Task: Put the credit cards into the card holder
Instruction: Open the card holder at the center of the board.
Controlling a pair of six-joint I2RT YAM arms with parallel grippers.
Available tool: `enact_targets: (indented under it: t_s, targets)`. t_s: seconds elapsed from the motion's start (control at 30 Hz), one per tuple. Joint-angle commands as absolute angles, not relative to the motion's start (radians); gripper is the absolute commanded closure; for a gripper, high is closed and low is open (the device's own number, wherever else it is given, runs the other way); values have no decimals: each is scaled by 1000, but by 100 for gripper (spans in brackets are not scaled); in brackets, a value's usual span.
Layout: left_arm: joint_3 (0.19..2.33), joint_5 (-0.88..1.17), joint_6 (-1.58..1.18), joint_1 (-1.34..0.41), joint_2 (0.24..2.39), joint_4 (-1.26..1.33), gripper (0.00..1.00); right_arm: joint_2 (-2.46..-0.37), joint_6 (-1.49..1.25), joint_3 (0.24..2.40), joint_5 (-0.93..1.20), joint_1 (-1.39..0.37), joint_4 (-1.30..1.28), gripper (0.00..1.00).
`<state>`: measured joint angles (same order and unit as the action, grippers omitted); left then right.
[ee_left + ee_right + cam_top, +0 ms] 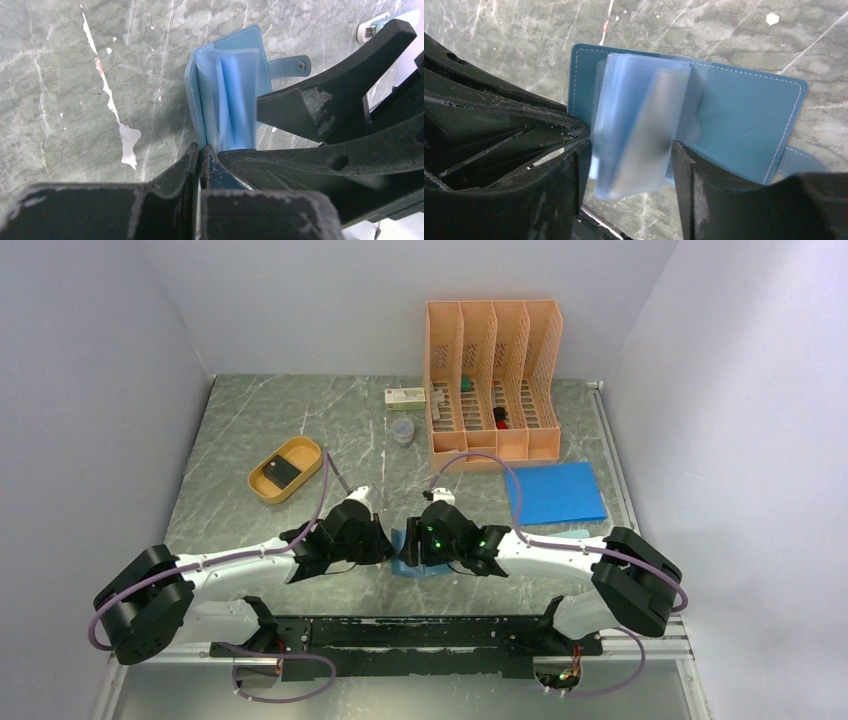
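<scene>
The teal card holder (227, 75) lies open on the marble table between both arms, its clear inner pockets (639, 125) standing up. My left gripper (205, 152) is shut on the edge of the holder's left cover. My right gripper (630, 167) is open, one finger on each side of the clear pockets, with the teal cover (744, 120) flat beyond. The snap tab (290, 66) sticks out at the far side. In the top view the holder (408, 562) peeks out under the two grippers. One dark credit card (284, 472) lies in the orange tray (262, 485).
An orange file rack (493, 380) stands at the back. A flat bright-blue sheet (555, 492) lies to the right. A white box (405, 397) and a small cup (402, 430) sit near the rack. The right gripper's fingers (310, 105) fill the left wrist view's right side.
</scene>
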<state>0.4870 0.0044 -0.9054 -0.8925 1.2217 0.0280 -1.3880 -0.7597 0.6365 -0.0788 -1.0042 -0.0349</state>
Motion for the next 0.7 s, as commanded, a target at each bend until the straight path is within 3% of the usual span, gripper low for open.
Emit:
enact_targets:
  t_s: [0.0,0.67]
  targets:
    - [494,20,-908,-894,1197,23,95,-1398,-761,647,-133,-1009,-62,42]
    - [470,2,-877,-893,1245,24,95,-1340,-789,578,-196,-990,-107,63]
